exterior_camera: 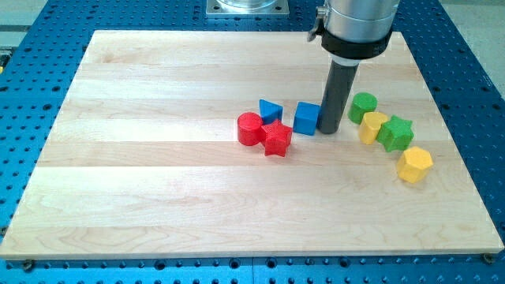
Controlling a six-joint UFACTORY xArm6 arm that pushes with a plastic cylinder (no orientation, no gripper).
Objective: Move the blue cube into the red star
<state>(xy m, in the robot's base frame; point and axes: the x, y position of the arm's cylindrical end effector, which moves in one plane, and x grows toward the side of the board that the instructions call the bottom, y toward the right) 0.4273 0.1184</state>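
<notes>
The blue cube point(306, 118) sits near the middle of the wooden board point(158, 158). The red star point(277, 139) lies just to its lower left, a small gap between them. My tip point(329, 130) stands right against the blue cube's right side, touching or nearly touching it. The rod rises from there to the arm's grey body at the view's top.
A red cylinder point(249, 128) touches the red star's left side. A blue triangle point(270, 110) lies just above the star. To the right of my tip are a green cylinder point(363, 106), a yellow block point(372, 127), a green star point(395, 132) and a yellow hexagon point(414, 165).
</notes>
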